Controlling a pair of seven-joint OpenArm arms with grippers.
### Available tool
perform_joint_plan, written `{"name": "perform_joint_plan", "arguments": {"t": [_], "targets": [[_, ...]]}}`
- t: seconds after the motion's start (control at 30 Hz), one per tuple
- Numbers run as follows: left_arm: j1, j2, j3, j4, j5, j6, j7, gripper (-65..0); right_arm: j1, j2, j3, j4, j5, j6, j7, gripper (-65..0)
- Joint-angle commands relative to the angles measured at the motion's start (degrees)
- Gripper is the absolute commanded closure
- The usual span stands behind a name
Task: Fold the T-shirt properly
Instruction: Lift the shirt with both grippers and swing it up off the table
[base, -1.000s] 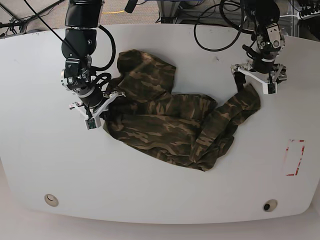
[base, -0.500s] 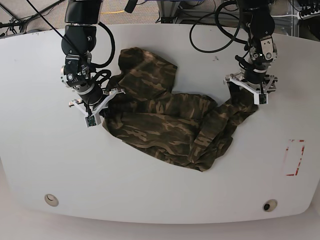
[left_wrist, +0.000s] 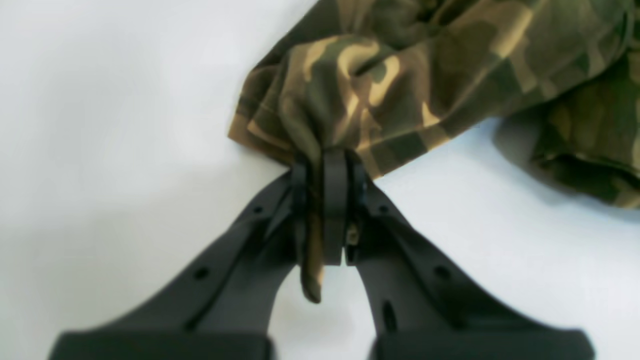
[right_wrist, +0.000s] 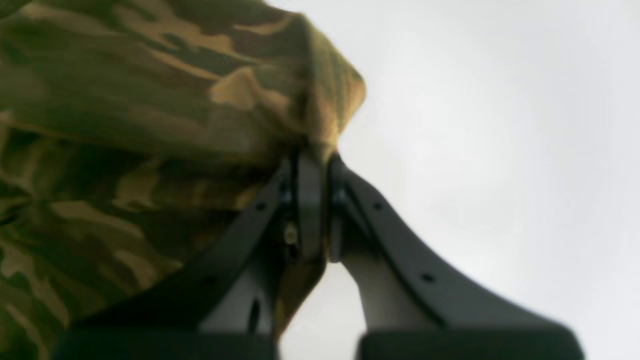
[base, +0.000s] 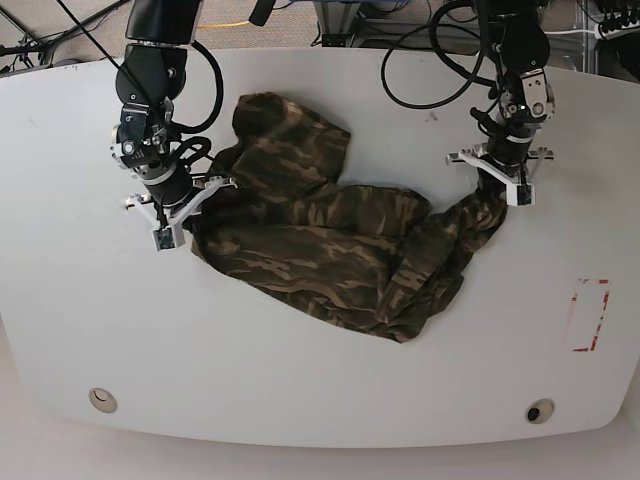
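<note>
The camouflage T-shirt (base: 330, 240) lies crumpled across the middle of the white table (base: 80, 320). My left gripper (base: 497, 186), on the right in the base view, is shut on a bunched edge of the T-shirt (left_wrist: 350, 95); cloth hangs between its jaws in the left wrist view (left_wrist: 325, 200). My right gripper (base: 186, 212), on the left in the base view, is shut on the shirt's other edge (right_wrist: 150, 115), pinched at its fingertips in the right wrist view (right_wrist: 310, 195). Both hold the cloth close to the table.
A red rectangular mark (base: 590, 315) sits near the table's right edge. Two round holes (base: 101, 400) (base: 540, 411) lie near the front edge. Black cables (base: 430, 60) hang behind the table at the back.
My left gripper has come down onto the shirt's right end and shut on it. My right gripper has pulled the left edge further left, stretching the cloth a little.
</note>
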Motion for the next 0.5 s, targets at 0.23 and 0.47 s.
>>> {"name": "perform_joint_plan", "arguments": {"t": [0.23, 0.47], "targets": [[1.9, -2.6, -0.2, 17.3, -0.2, -9.2, 7.2, -0.6, 1.1, 0.8, 0.8, 2.8, 0.3, 0.1, 1.5, 0.0], [-1.4, -2.7, -3.2, 24.8, -0.2, -9.7, 12.6, -0.7, 4.9, 1.5, 0.7, 3.4, 0.3, 2.0, 1.4, 0.0]]}}
